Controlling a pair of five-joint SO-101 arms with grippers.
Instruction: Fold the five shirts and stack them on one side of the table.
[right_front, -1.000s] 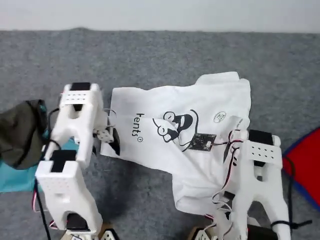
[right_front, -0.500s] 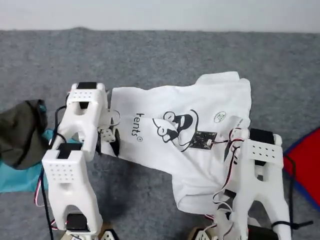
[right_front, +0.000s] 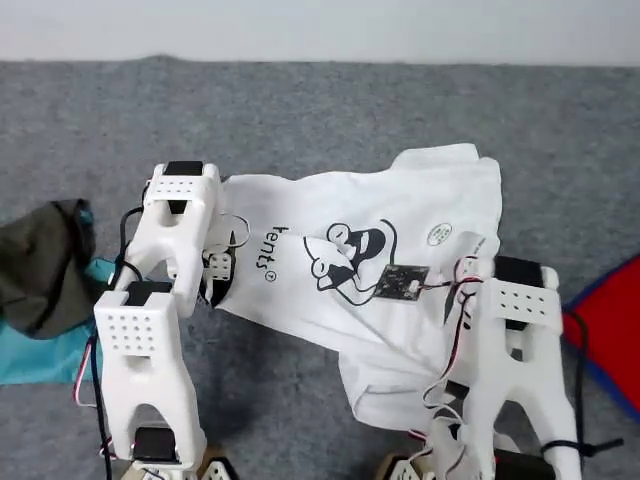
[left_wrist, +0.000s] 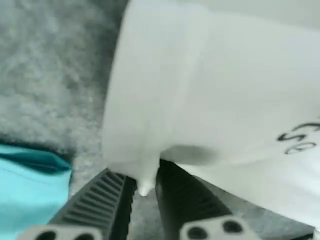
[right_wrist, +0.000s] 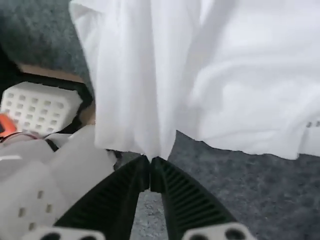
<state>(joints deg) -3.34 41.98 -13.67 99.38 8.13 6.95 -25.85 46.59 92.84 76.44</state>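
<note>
A white shirt (right_front: 400, 215) with a black drawing lies crumpled across the middle of the grey table. My left gripper (right_front: 216, 287) is at the shirt's left edge. In the left wrist view it (left_wrist: 144, 183) is shut on a corner of the white shirt (left_wrist: 215, 85), which hangs up from the jaws. The right arm (right_front: 510, 310) stands over the shirt's lower right part. My right gripper (right_wrist: 151, 169) is shut on a bunched fold of the white shirt (right_wrist: 225, 75), lifted off the table.
A dark olive shirt (right_front: 40, 262) lies on a teal shirt (right_front: 35, 355) at the left edge. A red shirt with blue trim (right_front: 610, 335) lies at the right edge. Bare grey table (right_front: 320, 110) stretches behind the white shirt.
The left arm has come down slightly, and its gripper has closed on the shirt's left edge. The right arm has hardly moved.
</note>
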